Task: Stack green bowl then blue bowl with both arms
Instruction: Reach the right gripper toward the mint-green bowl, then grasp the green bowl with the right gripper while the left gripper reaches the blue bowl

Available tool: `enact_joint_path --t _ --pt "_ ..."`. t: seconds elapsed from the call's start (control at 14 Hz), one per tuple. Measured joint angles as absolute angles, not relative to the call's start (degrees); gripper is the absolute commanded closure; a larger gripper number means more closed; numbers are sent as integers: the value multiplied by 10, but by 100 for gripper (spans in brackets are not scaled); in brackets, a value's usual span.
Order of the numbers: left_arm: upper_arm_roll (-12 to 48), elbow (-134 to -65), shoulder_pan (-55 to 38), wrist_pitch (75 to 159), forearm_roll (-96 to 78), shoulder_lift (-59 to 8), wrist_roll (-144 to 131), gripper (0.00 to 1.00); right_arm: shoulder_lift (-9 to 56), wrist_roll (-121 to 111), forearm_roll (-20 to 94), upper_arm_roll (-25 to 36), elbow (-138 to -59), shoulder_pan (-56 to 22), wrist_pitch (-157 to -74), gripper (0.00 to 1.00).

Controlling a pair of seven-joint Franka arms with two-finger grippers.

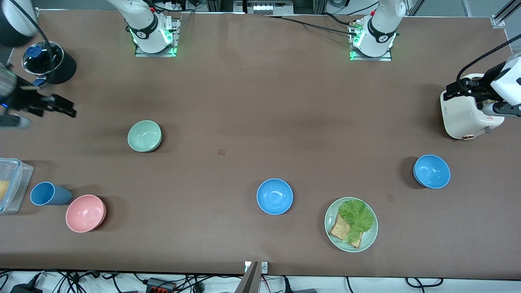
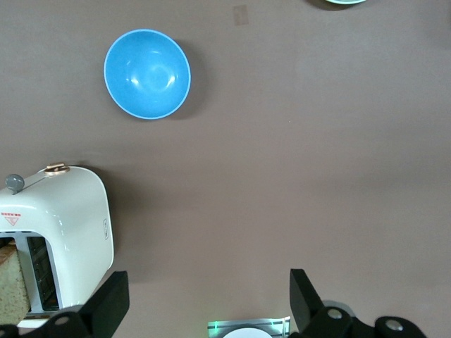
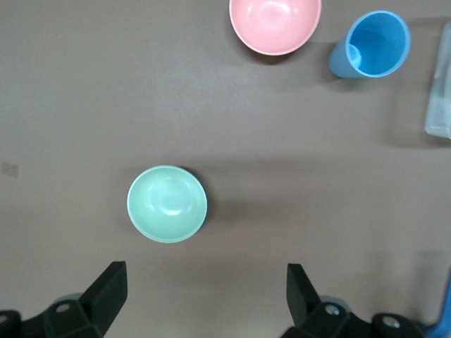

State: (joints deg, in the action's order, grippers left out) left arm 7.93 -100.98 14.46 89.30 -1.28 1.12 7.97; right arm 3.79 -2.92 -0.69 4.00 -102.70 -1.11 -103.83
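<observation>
The green bowl (image 1: 144, 136) sits upright toward the right arm's end of the table; it also shows in the right wrist view (image 3: 167, 203). One blue bowl (image 1: 274, 196) sits near the middle, beside the plate. A second blue bowl (image 1: 432, 171) sits toward the left arm's end and shows in the left wrist view (image 2: 147, 73). My right gripper (image 1: 61, 106) hangs open and empty over the table's right-arm end (image 3: 206, 299). My left gripper (image 1: 460, 87) hangs open and empty over the toaster (image 2: 209, 303).
A white toaster (image 1: 464, 112) holds a slice of bread. A pale-green plate (image 1: 368, 240) carries toast and lettuce. A pink bowl (image 1: 85, 213), a blue cup (image 1: 49, 194) and a clear container (image 1: 10, 185) stand at the right arm's end, with a black pot (image 1: 49, 61) farther back.
</observation>
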Motion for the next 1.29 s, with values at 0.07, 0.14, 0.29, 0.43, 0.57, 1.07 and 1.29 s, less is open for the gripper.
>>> enact_joint_path --t 0.07,0.14,0.29,0.43,0.57,1.07,1.29 --pt "79 -1010 151 892 -13 6 82 0 49 -29 -7 39 -1058 -14 -1081 0" --pt "79 -1010 160 892 -13 -2 91 0 62 -29 -7 39 -1088 -15 -1119 0" --pt "78 -1010 184 894 -13 -27 110 0 91 -29 -7 39 -1128 -16 -1157 0" --pt "76 -1010 201 912 -13 -49 119 0 129 -29 -7 39 -1138 -16 -1169 0" --pt "76 -1016 213 940 -13 -61 120 0 168 -29 -6 39 -1139 -16 -1180 0" --pt "76 -1125 222 1203 4 -154 140 0 261 -25 28 38 -1139 -16 -1211 65" --pt "75 -1113 243 1274 23 -219 145 0 270 -25 29 38 -1139 -16 -1211 100"
